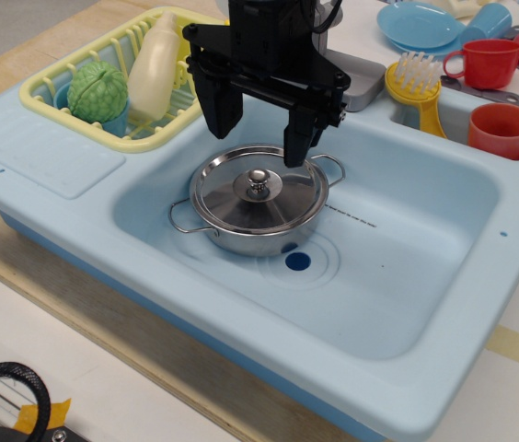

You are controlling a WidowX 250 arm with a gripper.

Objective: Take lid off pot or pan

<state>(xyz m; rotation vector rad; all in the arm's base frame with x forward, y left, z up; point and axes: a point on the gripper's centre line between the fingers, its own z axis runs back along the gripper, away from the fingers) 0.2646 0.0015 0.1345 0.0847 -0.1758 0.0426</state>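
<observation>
Black gripper (259,138) poised above lidded pot (258,226) in pale blue toy sink (425,276).

Arm descends from top edge, upper part cut off by frame. Fingers (298,138) point downward, spread apart, holding nothing; right-hand tip sits just above far rim of lid (256,195), whether touching cannot be told. Lid seated flat on pot, knob (258,181) centred and free. Pot stands on basin floor, near dark drain spot (297,261); both wire loop handles visible. Far pot wall hidden by lid. Yellow rack (75,69) at left holds green object (98,89) and cream bottle (155,63), partly screened by gripper.
</observation>
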